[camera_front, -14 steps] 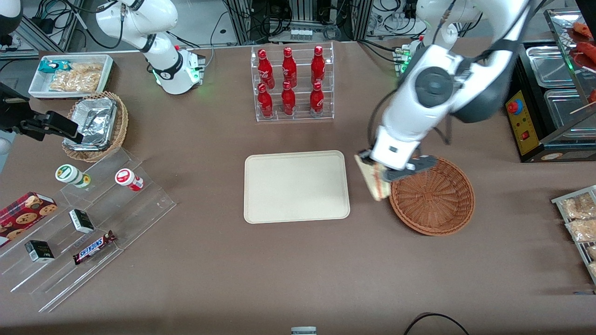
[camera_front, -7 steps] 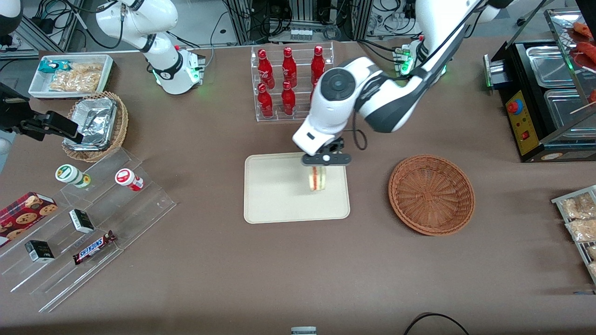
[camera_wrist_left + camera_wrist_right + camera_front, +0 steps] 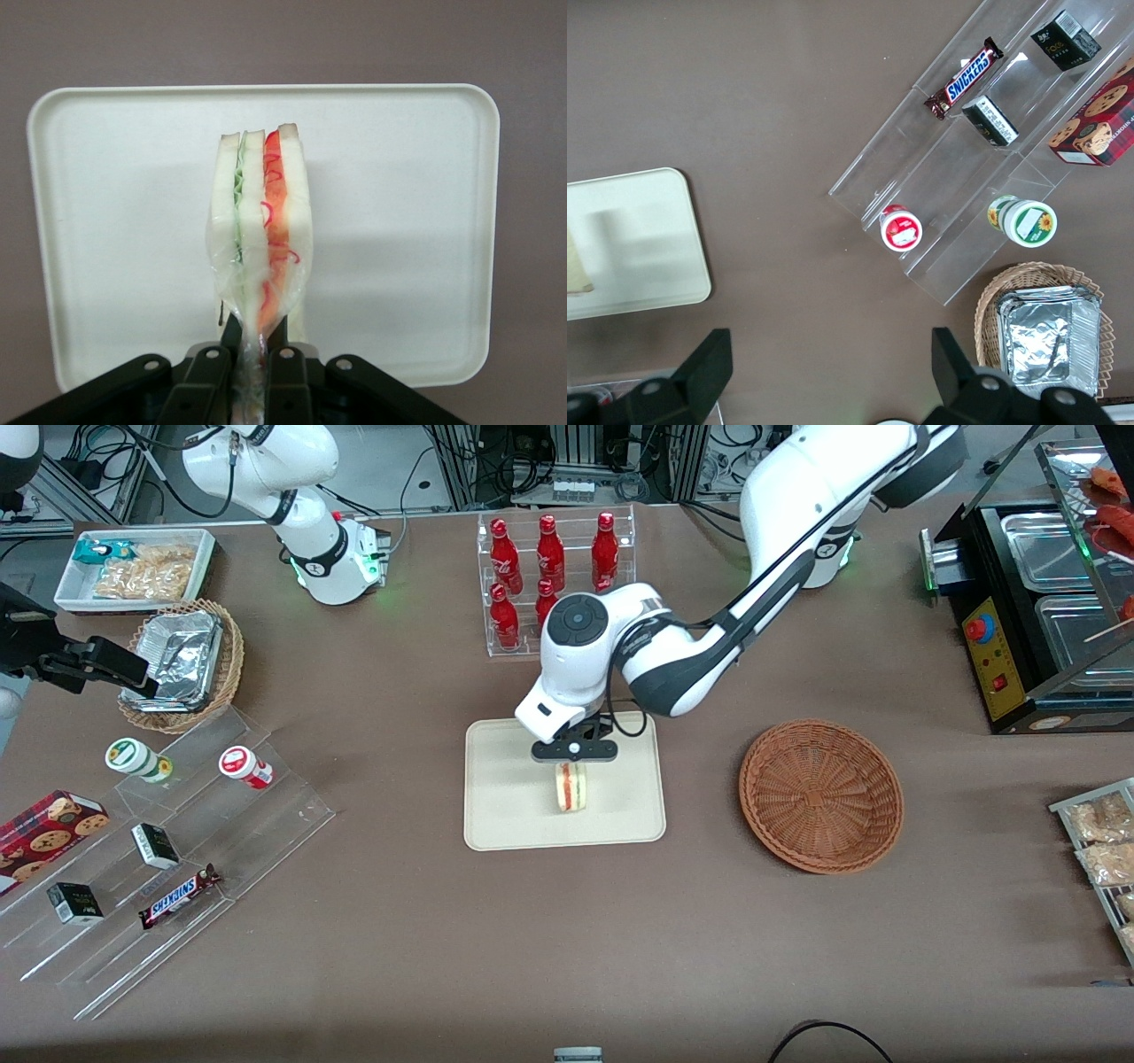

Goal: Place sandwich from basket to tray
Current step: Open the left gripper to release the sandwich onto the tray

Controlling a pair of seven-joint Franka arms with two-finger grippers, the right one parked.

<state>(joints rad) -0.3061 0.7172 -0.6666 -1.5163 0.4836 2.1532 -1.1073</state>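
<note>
The sandwich (image 3: 571, 786) (image 3: 261, 230), a plastic-wrapped wedge of white bread with red and green filling, hangs over the cream tray (image 3: 509, 797) (image 3: 399, 221). My left gripper (image 3: 573, 751) (image 3: 258, 354) is shut on the wrapper's pinched end, directly above the tray's middle. In the front view the sandwich's lower edge looks close to the tray surface; contact cannot be told. The reddish-brown wicker basket (image 3: 821, 794) sits empty toward the working arm's end of the table. An edge of the sandwich (image 3: 578, 266) also shows over the tray (image 3: 647, 239) in the right wrist view.
An acrylic rack of red bottles (image 3: 554, 584) stands farther from the front camera than the tray. A clear stepped display with snacks (image 3: 168, 850), a foil container in a lighter basket (image 3: 182, 660) and a white bin (image 3: 133, 567) lie toward the parked arm's end.
My gripper carried the sandwich from the basket's rim sideways over the tray, then lowered it toward the tray's middle. The basket stands empty.
</note>
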